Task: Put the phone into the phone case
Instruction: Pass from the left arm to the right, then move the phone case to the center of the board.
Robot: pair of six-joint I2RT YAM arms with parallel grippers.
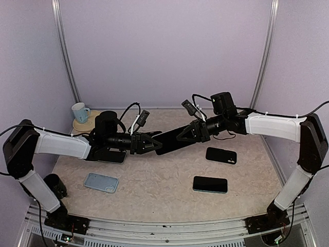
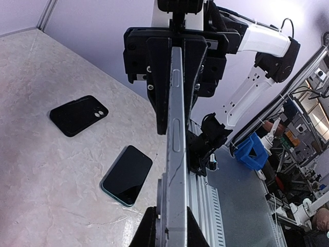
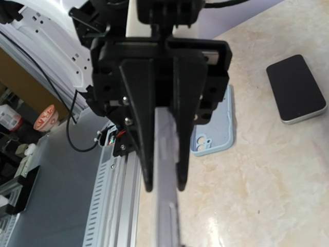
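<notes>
The top camera looks down on the held phone (image 1: 172, 141) from high on its near side, far enough back to show the whole table (image 1: 164, 200). The wrist cameras sit close at the phone's opposite ends, each sighting along its edge. All three views share it.

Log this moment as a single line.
left gripper: shut on phone | right gripper: shut on phone | phone: aloft between both grippers | black case: on table | light blue case: on table | insertion: not done

No text, label, brand or number is legible on anything here.
</notes>
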